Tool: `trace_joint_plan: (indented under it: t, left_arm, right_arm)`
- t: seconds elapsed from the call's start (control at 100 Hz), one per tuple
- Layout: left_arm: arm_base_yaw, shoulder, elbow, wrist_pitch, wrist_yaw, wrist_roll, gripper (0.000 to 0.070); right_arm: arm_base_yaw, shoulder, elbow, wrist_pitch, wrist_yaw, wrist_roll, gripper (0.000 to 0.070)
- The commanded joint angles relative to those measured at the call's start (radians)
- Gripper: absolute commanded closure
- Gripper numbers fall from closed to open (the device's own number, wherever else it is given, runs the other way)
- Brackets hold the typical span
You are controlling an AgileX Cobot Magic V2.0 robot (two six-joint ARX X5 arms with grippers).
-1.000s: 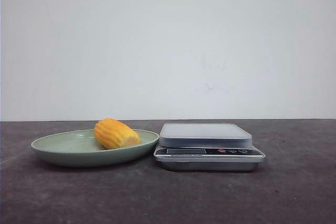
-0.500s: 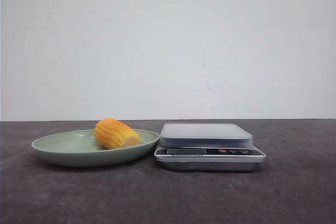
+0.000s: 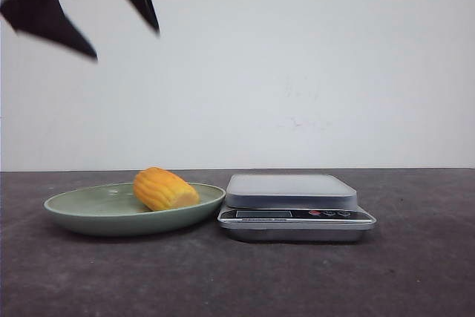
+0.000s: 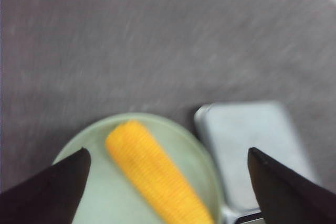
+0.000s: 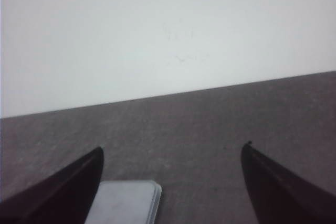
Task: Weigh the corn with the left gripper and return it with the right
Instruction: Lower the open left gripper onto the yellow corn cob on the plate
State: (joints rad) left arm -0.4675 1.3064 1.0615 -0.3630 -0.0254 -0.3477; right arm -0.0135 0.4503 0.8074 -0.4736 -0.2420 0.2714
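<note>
A yellow-orange corn cob lies on a pale green plate at the left of the dark table. High above the plate, at the top left of the front view, hangs my left gripper, open and holding nothing. Its wrist view looks down on the corn lying between the spread fingers, far below them. My right gripper is open too, shown only in its own wrist view, with nothing between its fingers.
A silver kitchen scale with a flat grey platform stands right beside the plate. It shows beside the plate in the left wrist view as the scale, and a corner of the scale shows in the right wrist view. A white wall stands behind the table.
My left gripper has come into the front view at the top left; earlier it was out of that view. The corn, plate and scale have not moved.
</note>
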Motion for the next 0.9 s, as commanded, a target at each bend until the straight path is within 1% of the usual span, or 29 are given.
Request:
trace_joint_plan:
  t: [0.0, 0.14, 0.23, 0.33, 0.45, 0.89]
  left_arm:
    - [-0.019, 0.065, 0.021, 0.011, -0.009, 0.006, 0.0115]
    - [-0.042, 0.177, 0.021, 0.048, -0.008, -0.004, 0.0114]
    - [-0.056, 0.23, 0.021, 0.066, -0.015, -0.009, 0.0114]
    - [-0.063, 0.278, 0.021, 0.071, -0.05, -0.014, 0.0111]
    - [-0.063, 0.322, 0.021, 0.074, -0.056, -0.034, 0.0107]
    - [-0.076, 0.438, 0.021, 0.065, -0.064, -0.039, 0.0107]
  right_arm:
    - [0.007, 0.006, 0.019, -0.006, -0.005, 0.017, 0.0169]
    - [0.02, 0.006, 0.019, -0.032, -0.007, 0.019, 0.0169]
    - [0.025, 0.006, 0.019, -0.055, -0.023, 0.034, 0.0169]
    - [0.032, 0.01, 0.019, -0.077, -0.028, 0.032, 0.0169]
    - [0.038, 0.011, 0.019, -0.092, -0.031, 0.031, 0.0169]
    - [0.038, 0.011, 0.019, -0.096, -0.047, 0.031, 0.0169]
